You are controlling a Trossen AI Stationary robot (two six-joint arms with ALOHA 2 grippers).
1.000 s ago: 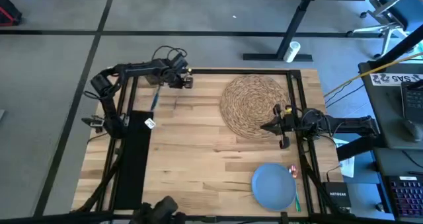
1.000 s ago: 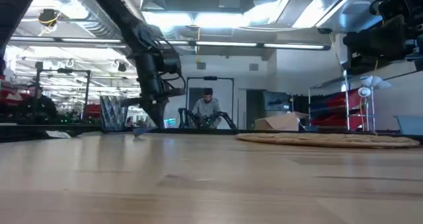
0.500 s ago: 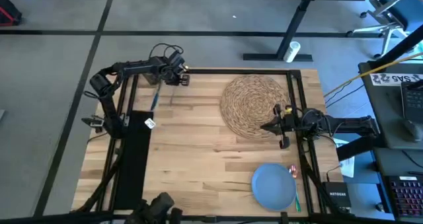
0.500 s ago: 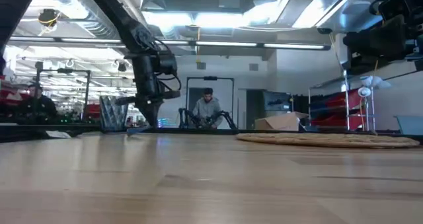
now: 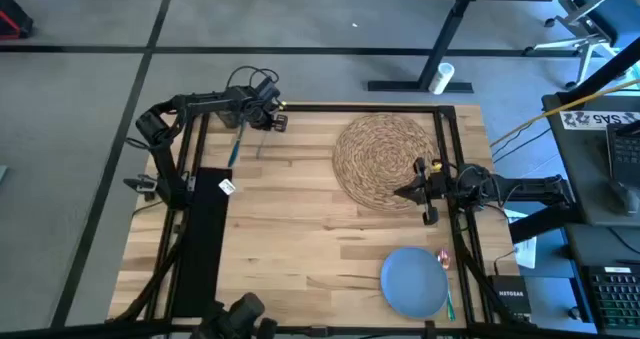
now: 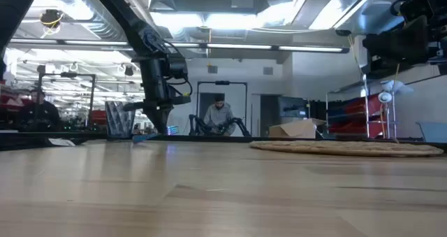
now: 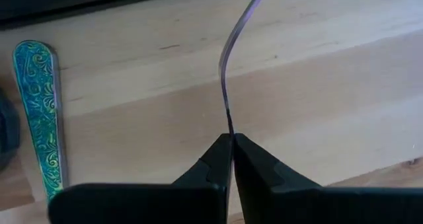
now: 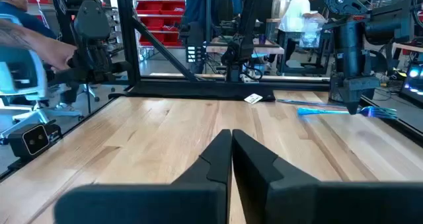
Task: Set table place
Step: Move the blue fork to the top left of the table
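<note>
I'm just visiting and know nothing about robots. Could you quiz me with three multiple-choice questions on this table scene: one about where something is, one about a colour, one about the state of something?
1. Where does the blue plate lie?
A. On the woven placemat
B. On bare table near the right arm's side
C. On the black napkin

2. What colour is the patterned cutlery handle beside the left gripper?
A. Teal
B. Orange
C. White

3. How are the right gripper fingers?
A. Wide open
B. Shut on the plate
C. Shut, holding nothing

Answers:
1 B: the high view shows the plate on wood, apart from the placemat.
2 A: the left wrist view shows a teal swirl pattern.
3 C: the right wrist view shows the fingers meeting with nothing between.
</note>
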